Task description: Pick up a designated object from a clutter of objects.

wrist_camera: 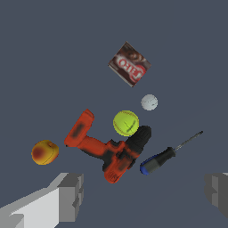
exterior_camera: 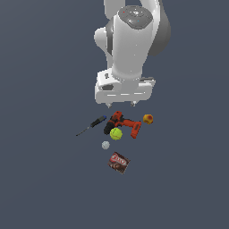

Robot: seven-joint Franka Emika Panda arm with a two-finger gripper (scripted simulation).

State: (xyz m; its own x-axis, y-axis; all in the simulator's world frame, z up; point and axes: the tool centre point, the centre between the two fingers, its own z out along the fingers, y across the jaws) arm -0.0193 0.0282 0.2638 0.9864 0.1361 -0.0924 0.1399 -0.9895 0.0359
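The orange ball [exterior_camera: 148,119] with red and yellow patches lies on the floor at the exterior view's right of the clutter; it also shows in the wrist view [wrist_camera: 45,152]. My gripper [exterior_camera: 121,104] hangs open and empty above the clutter, its fingertips [wrist_camera: 71,196] wide apart and clear of everything. The red-and-black power drill [exterior_camera: 124,125] lies below the gripper, also seen in the wrist view [wrist_camera: 108,149]. The yellow-green tennis ball [exterior_camera: 116,133] touches the drill. The blue-handled screwdriver [exterior_camera: 93,125], the tiny white ball [exterior_camera: 105,145] and the brown box [exterior_camera: 119,162] lie around them.
The objects lie on a plain dark grey floor [exterior_camera: 44,179]. The arm's white body [exterior_camera: 132,40] rises behind the clutter. In the wrist view the box [wrist_camera: 129,64], white ball [wrist_camera: 149,102], tennis ball [wrist_camera: 125,123] and screwdriver [wrist_camera: 167,156] show.
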